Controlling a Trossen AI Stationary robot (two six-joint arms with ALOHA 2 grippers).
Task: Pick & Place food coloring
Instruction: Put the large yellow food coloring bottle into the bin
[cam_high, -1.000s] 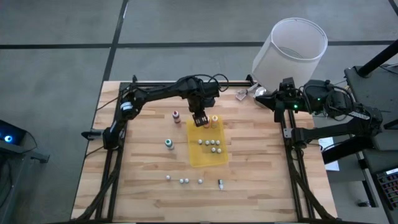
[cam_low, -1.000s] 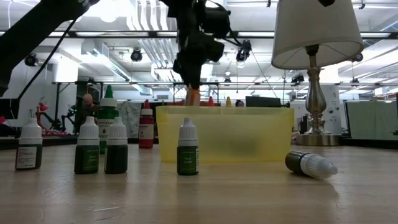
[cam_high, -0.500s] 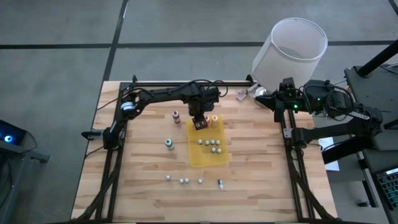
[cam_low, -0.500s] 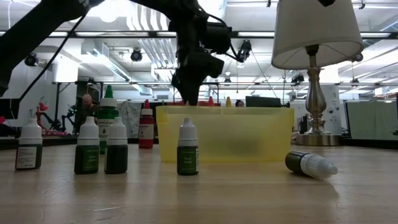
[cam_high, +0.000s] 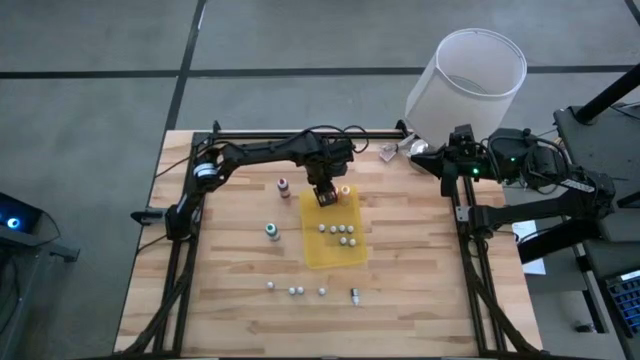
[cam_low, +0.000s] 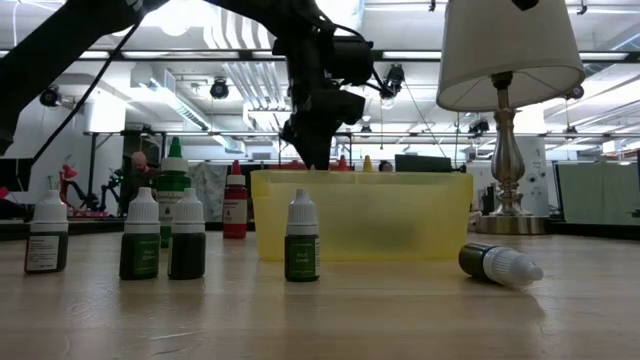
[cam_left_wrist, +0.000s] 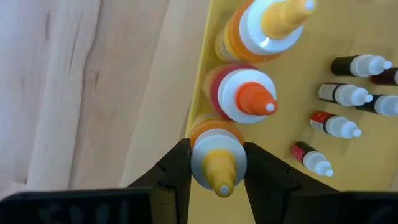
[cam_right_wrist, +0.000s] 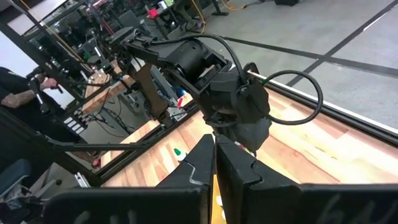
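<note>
Left gripper (cam_left_wrist: 217, 167) clamped on a yellow-capped bottle (cam_left_wrist: 217, 163) — low inside the yellow tray (cam_high: 334, 248), touching the wall, just beside an orange-capped bottle (cam_left_wrist: 245, 99). Releasing off-upright could topple the neighbours. Right gripper (cam_right_wrist: 215, 163) waits, pinched together.

On the wooden table (cam_high: 230, 270), a yellow tray (cam_high: 335, 255) sits centre, its 12 o'clock end blocked by the left gripper (cam_left_wrist: 216, 163) and upright bottles (cam_left_wrist: 244, 99). Loose bottles (cam_high: 295, 291) line its 6 o'clock side; the lamp (cam_high: 465, 85) crowds 2 o'clock. Open board lies at 3 and 8 o'clock.
</note>
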